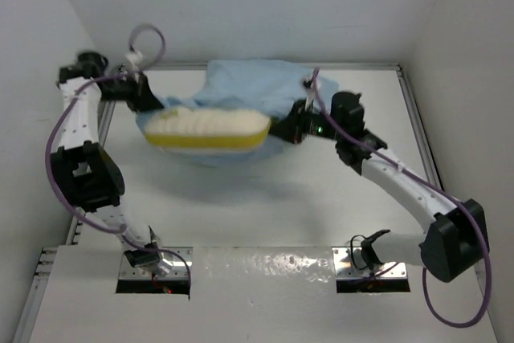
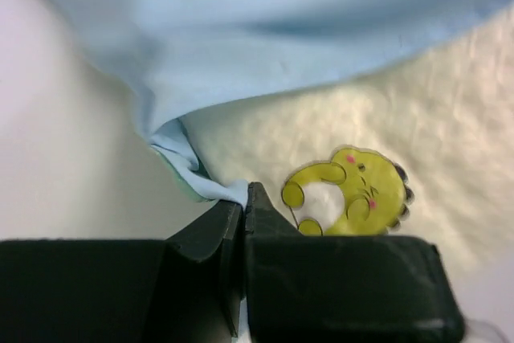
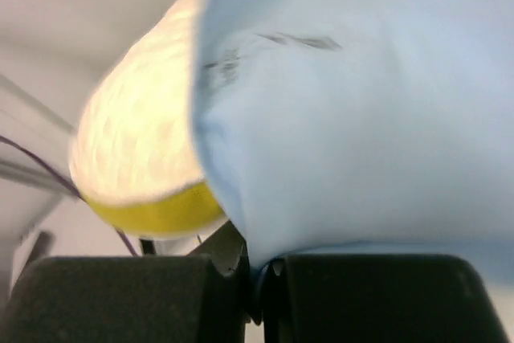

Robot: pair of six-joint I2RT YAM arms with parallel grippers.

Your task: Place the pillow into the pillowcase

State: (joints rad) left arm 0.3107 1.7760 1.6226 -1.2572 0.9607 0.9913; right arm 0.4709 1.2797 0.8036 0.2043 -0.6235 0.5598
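Now my left gripper [image 2: 243, 198] is pinched tight on a folded edge of the thin, soft, light blue cloth pillowcase [image 1: 249, 86]. A small bunch of the cloth sits between my two black fingertips [image 2: 263, 216]. My right gripper [image 3: 255, 267] is squeezed tight on the same blue cloth at the other end. The cloth hangs between my two grippers like a hammock, over the far half of the flat white table [image 1: 241, 214]. The thick, puffy, cream-white pillow [image 1: 210, 124] lies in it, long and rounded, with a bumpy, fuzzy top. Blue cloth covers its back part and sags under it, and its near long side sticks out bare. A smooth yellow band [image 1: 209, 142] runs along that side. Just beside my left fingertips, on the pillow's corner, is a little shiny yellow-green animal picture [image 2: 349, 190] with pink cheeks
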